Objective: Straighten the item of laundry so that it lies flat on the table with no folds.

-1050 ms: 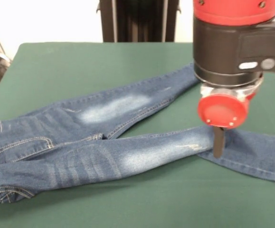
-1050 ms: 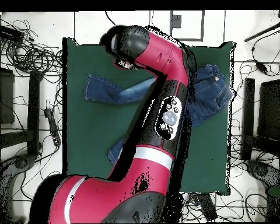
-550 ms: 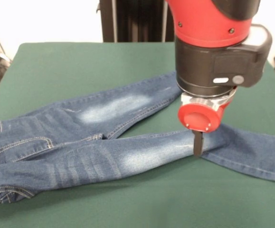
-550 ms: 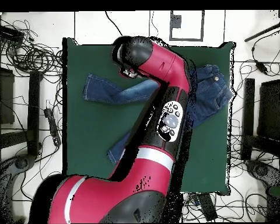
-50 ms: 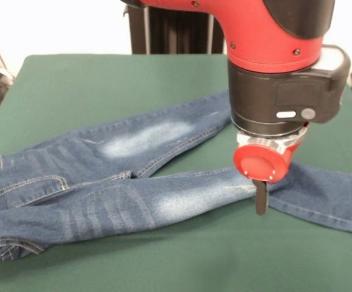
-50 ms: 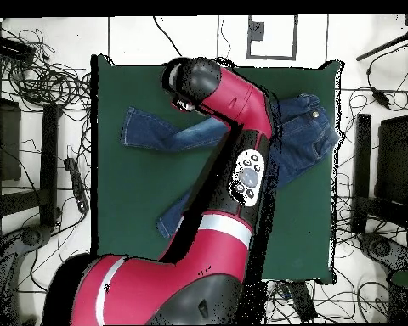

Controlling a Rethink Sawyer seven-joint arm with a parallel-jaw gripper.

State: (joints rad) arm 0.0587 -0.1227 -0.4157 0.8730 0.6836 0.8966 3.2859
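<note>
The item of laundry (image 5: 133, 182) is a small pair of blue jeans spread across the green table (image 5: 72, 85). In the front view its waist lies at the left and both legs run to the right. The near leg kinks around the knee and carries on to the right edge. My gripper (image 5: 261, 204) hangs below the red wrist disc, its dark tip at the front edge of that kink, low over the cloth. I see it edge-on. In the overhead view the item of laundry (image 6: 308, 127) shows on either side of the arm, which hides the gripper.
The red and black arm (image 6: 241, 161) crosses the middle of the table (image 6: 131, 195) and covers part of both legs. Cables and stands (image 6: 37, 76) lie on the floor around the table's edges.
The gripper has shifted left along the near leg, then came slightly toward the leg's front edge and lower. The jeans lie much as they did.
</note>
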